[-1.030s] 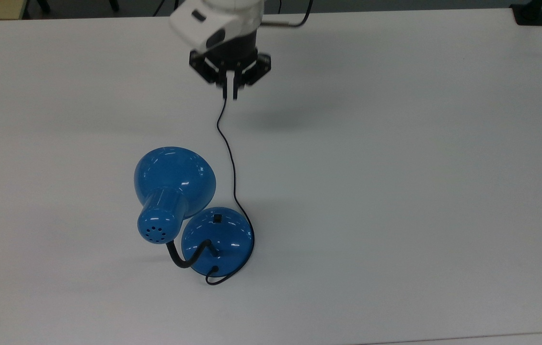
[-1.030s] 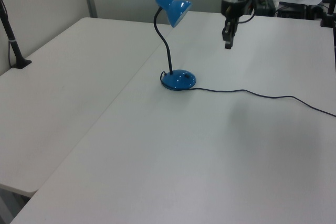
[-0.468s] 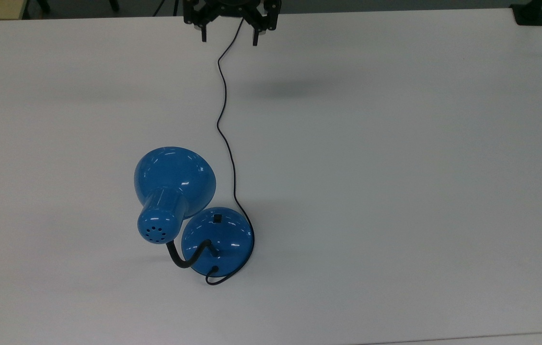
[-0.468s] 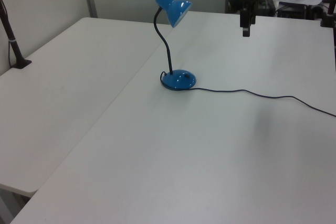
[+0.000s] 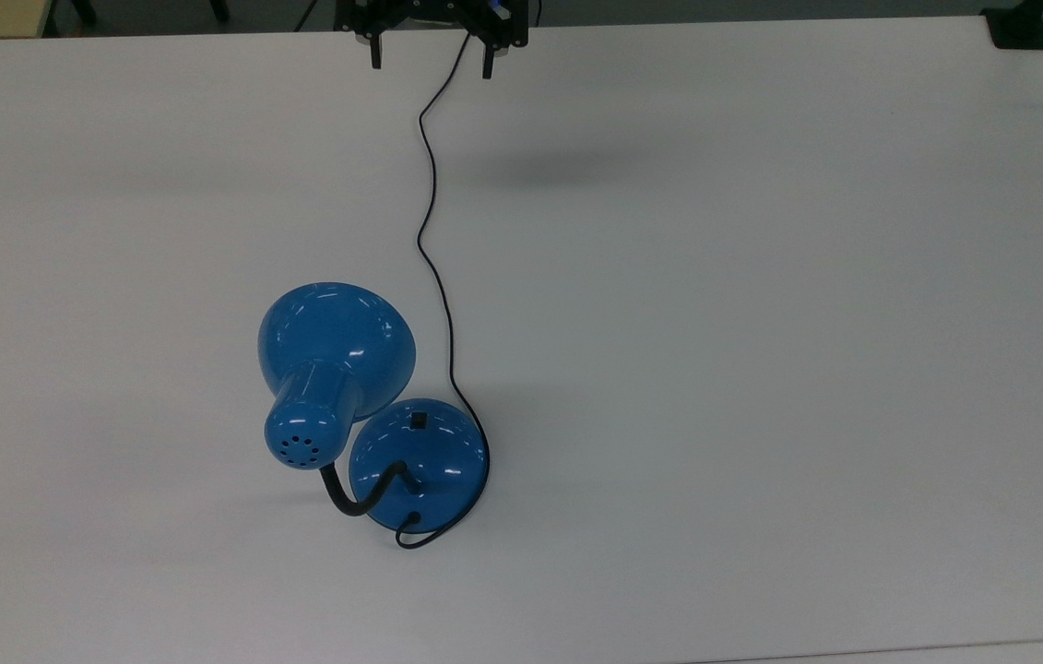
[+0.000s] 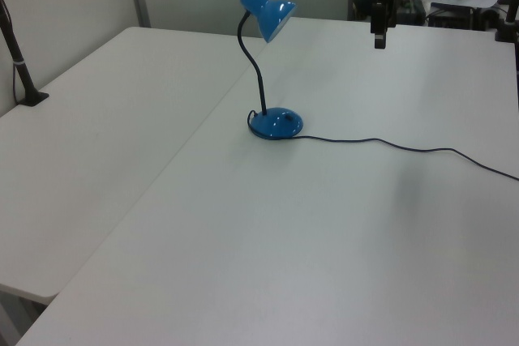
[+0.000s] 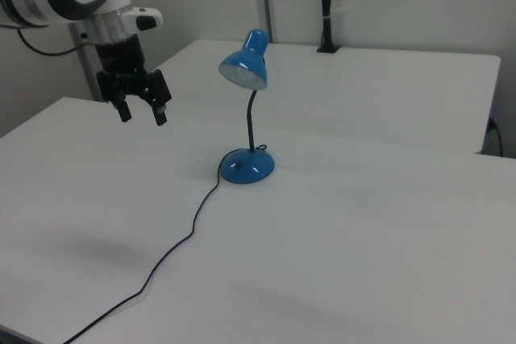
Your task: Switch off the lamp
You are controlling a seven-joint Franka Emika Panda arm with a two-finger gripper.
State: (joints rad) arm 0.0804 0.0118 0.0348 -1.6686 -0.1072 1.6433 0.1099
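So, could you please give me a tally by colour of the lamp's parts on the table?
Blue: 2, the shade and the dome base.
Black: 3, the gooseneck, the switch and the cord.
Total: 5 parts of the lamp.

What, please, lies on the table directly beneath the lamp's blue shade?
In the left view, bare white table lies under the shade. In the top view, the shade covers that patch.

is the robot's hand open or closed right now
Open: in the right view the hand shows its two fingers spread wide apart, nothing between them.
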